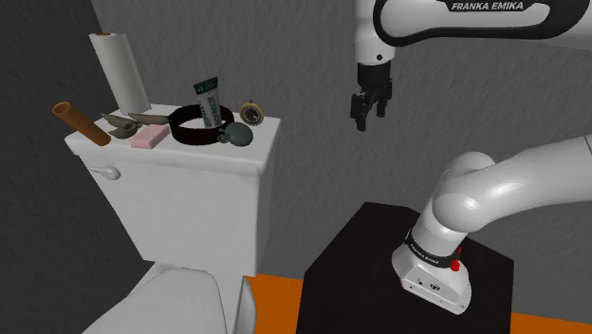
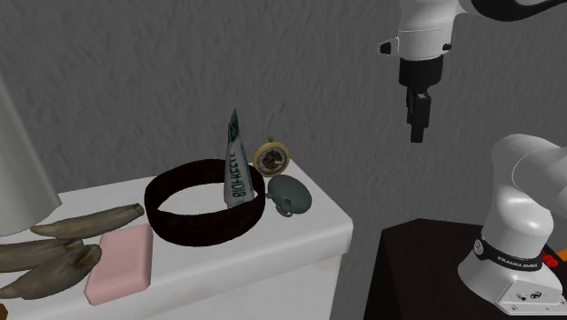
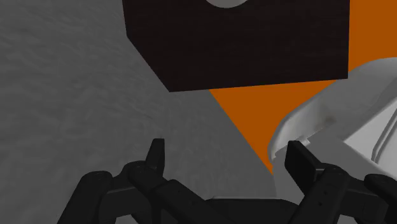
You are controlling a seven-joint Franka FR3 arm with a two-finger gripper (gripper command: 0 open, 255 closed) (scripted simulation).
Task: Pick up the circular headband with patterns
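- So, the headband (image 2: 202,227) looks light and a bit springy to me: a thin band standing on edge, probably flexing if squeezed across the loop, so pinching one wall of it seems the better bet.
- My pick would be the bare stretch of rim toward the pink soap bar (image 2: 121,262), one finger inside the loop and one outside.
- That keeps away from the green-and-white tube (image 2: 236,168), which stands upright at the far side. I can't tell whether the tube is inside the ring or just leaning on it.
- Looks-wise it's a wide closed ring, dark brown to nearly black. Any pattern is too faint for me to make out.
- It lies flat on the white toilet tank lid (image 1: 190,157), with a small pocket watch (image 2: 272,157) and a grey-green lump (image 2: 289,195) just beside it.
- The claw (image 1: 370,116) hangs in the air well off to the shoulder view's right of the tank, fingers spread apart, gripping nothing.
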